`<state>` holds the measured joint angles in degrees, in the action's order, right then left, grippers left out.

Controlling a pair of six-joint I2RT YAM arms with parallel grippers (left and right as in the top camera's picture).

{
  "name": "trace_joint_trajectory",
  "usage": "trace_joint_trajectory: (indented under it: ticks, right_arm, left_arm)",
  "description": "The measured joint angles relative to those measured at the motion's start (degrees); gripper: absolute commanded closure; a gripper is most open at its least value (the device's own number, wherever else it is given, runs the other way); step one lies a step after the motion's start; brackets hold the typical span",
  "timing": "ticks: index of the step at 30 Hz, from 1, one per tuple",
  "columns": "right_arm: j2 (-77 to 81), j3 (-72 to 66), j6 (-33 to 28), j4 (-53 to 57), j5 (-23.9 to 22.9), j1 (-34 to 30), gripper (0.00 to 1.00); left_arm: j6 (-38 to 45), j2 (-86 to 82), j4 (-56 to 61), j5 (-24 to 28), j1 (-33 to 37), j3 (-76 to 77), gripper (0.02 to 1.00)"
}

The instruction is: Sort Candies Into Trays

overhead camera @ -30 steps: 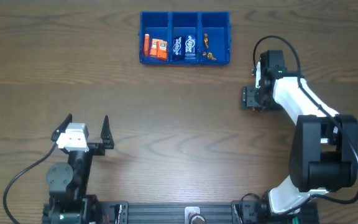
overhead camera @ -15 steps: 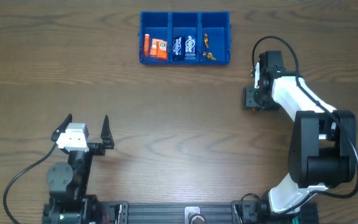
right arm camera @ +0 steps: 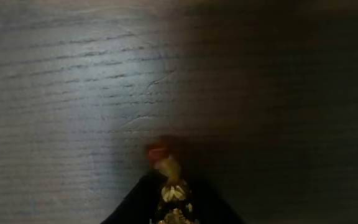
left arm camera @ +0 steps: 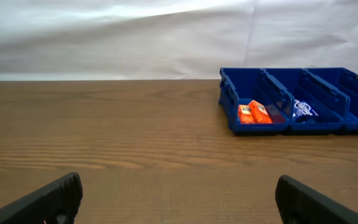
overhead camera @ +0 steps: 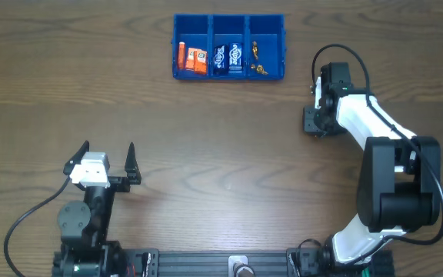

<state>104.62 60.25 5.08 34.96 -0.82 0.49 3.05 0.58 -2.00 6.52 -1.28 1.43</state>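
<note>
A blue three-compartment tray (overhead camera: 229,16) sits at the far edge of the wooden table (overhead camera: 221,169). Its left compartment holds orange candies (overhead camera: 191,57), the middle one blue-wrapped candies (overhead camera: 228,58) and the right one small gold candies (overhead camera: 257,61). The print on the wrappers is too small to read.

To the right of the tray and well apart from it, the right pincer (overhead camera: 311,121) hangs low over the bare wood. Its fingers are pressed together on a gold-wrapped candy (right arm camera: 166,167), whose red tip pokes out beyond them, close to the table surface. The right arm rises from its base at the near right; its white forearm angles inward toward the centre, and a black cable loops above the wrist.

At the near left the left arm stands folded over its base. The left pincer (overhead camera: 108,148) is spread wide with nothing between its fingers and faces across the table toward the tray.
</note>
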Motion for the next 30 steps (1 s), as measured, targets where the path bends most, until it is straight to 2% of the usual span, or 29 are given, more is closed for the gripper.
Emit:
trace_joint_trajectory:
  ticks: [10, 13, 15, 17, 20, 24, 30]
  right_arm:
    - [-1.7, -0.2, -0.2, 1.1, 1.1, 1.3, 0.965]
    - [-10.8, -0.9, -0.2, 3.1, 1.2, 5.9, 0.965]
    - [-22.1, -0.7, 0.3, 2.6, 1.0, 11.3, 0.965]
    - [-31.4, 0.8, 1.6, 2.0, 0.0, 16.3, 0.965]
    - [-37.0, 4.8, 4.0, 0.1, -2.6, 20.3, 0.965]
    - [-32.3, 13.3, 6.4, -1.2, -5.0, 20.8, 0.965]
    - [-11.6, 34.0, 6.5, 4.5, -6.9, 19.7, 0.965]
  left_arm:
    - [0.0, 0.0, 0.0, 0.0, 0.0, 0.0, 0.020]
    - [0.0, 0.0, 0.0, 0.0, 0.0, 0.0, 0.020]
    - [0.0, 0.0, 0.0, 0.0, 0.0, 0.0, 0.020]
    - [0.0, 0.0, 0.0, 0.0, 0.0, 0.0, 0.020]
    - [0.0, 0.0, 0.0, 0.0, 0.0, 0.0, 0.023]
    - [0.0, 0.0, 0.0, 0.0, 0.0, 0.0, 0.023]
    - [0.0, 0.0, 0.0, 0.0, 0.0, 0.0, 0.020]
